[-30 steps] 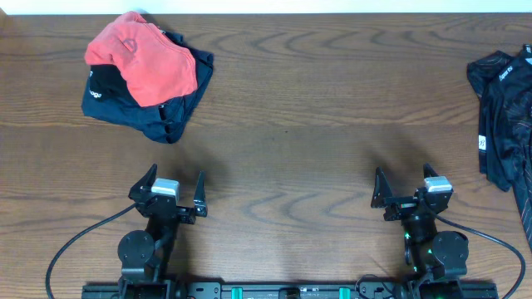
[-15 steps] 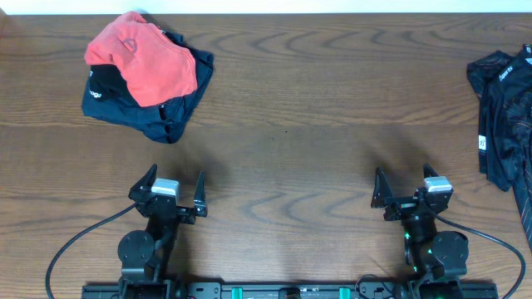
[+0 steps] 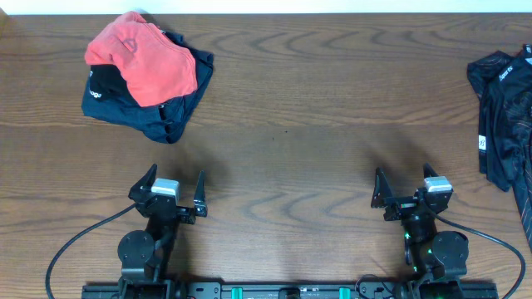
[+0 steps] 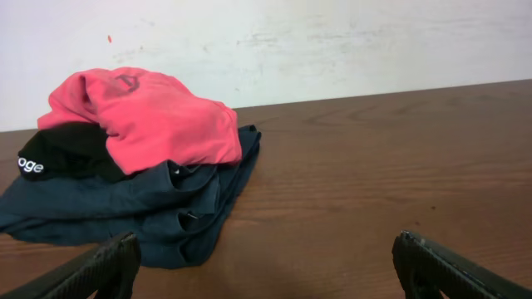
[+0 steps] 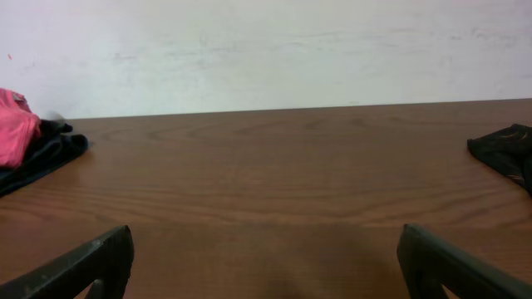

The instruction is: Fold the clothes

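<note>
I saw the black jersey crumpled at the far right of the surface, partly cut off at the view's edge, its lettering unreadable. My left claw and right claw gaped fully, holding nothing, well apart from it

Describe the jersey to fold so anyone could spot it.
On the brown wooden table, look to the far right edge. A crumpled black jersey with thin orange lines and white lettering lies there alone, unlike the coral-red garment heaped on navy fabric at far left.
</note>
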Tool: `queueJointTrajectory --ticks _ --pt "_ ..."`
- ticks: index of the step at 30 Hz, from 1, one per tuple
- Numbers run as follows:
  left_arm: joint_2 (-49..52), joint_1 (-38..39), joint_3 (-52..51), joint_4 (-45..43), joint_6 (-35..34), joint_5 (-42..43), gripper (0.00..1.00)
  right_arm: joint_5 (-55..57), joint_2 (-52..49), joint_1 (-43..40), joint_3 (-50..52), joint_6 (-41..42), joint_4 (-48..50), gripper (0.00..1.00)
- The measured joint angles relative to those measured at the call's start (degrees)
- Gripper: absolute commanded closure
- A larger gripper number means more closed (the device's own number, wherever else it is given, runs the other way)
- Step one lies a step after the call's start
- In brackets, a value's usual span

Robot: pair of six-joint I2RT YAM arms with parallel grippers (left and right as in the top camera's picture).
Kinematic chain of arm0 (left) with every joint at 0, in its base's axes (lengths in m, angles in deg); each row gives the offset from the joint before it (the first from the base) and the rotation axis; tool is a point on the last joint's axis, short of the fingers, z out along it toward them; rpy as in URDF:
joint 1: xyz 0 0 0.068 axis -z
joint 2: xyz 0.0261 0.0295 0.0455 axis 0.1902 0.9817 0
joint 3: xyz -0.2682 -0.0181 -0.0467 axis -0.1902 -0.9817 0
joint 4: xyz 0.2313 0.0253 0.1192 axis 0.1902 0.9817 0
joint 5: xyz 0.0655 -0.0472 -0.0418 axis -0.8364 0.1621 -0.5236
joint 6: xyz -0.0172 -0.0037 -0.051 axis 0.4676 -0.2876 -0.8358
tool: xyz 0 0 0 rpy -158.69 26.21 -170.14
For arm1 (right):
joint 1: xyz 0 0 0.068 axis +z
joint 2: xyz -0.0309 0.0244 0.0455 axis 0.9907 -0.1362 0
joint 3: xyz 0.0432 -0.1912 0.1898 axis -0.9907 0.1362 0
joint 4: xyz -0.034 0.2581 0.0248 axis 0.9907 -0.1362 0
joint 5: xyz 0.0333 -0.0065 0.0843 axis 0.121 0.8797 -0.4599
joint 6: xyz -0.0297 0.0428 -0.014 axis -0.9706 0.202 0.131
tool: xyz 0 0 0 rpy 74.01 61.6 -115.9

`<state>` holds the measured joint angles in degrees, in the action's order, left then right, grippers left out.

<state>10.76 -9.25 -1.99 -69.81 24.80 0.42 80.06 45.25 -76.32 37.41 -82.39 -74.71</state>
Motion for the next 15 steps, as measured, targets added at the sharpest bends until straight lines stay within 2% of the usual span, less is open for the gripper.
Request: queueJointTrajectory --ticks 4,12,15 --pt "0.0 0.0 0.0 0.0 -3.5 0.2 0.02 0.2 0.0 0.0 0.0 0.0 0.2 0.01" --pt "0.4 0.0 0.0 -0.1 -16.1 0.9 0.02 -0.1 0.0 0.0 0.0 3.5 6.8 0.01" --pt "1.0 0.0 0.2 0.0 -20.6 2.4 0.02 -1.0 0.0 0.0 -1.0 4.4 4.9 0.01"
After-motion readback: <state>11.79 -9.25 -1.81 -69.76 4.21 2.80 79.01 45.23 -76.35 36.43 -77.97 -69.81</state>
